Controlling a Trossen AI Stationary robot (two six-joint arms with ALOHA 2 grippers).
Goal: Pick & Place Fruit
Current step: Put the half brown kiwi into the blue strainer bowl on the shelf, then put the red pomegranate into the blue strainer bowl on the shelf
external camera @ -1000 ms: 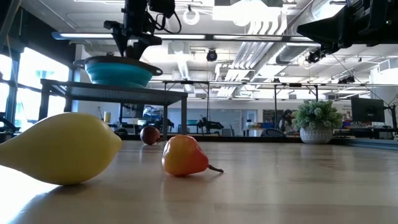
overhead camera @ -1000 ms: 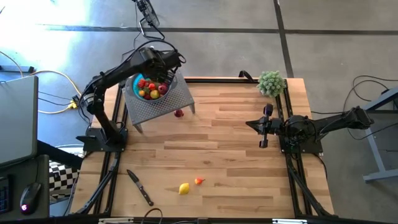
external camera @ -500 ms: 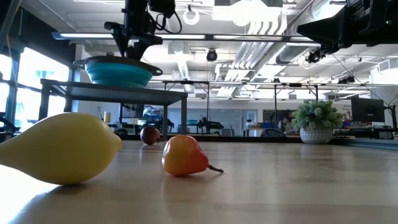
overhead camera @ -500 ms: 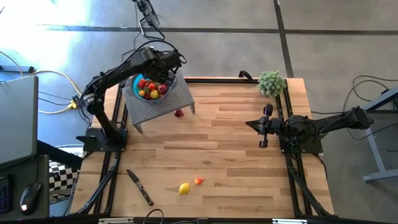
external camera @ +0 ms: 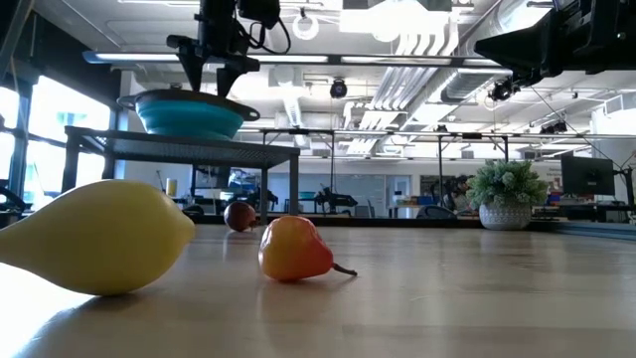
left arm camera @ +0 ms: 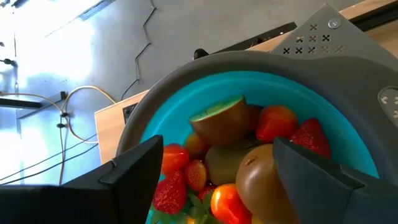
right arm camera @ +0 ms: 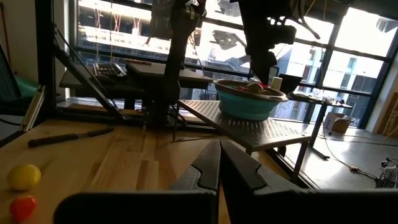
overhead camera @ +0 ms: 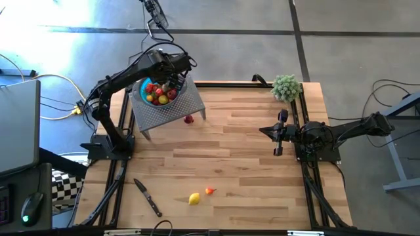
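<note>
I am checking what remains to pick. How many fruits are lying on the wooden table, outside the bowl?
3. A yellow fruit and an orange-red fruit lie side by side near the front edge; a dark red fruit lies beside the metal stand. None seems hidden.

A bowl (overhead camera: 146, 96) holding fruit (overhead camera: 161, 93) is sitting on a rack (overhead camera: 187, 105) at the table's (overhead camera: 249, 164) far left. A knife (overhead camera: 148, 197) is lying near the front, left of two loose fruits (overhead camera: 201, 195).

Left claw (left arm camera: 214, 168) spread wide; right claw (right arm camera: 219, 163) closed.
</note>
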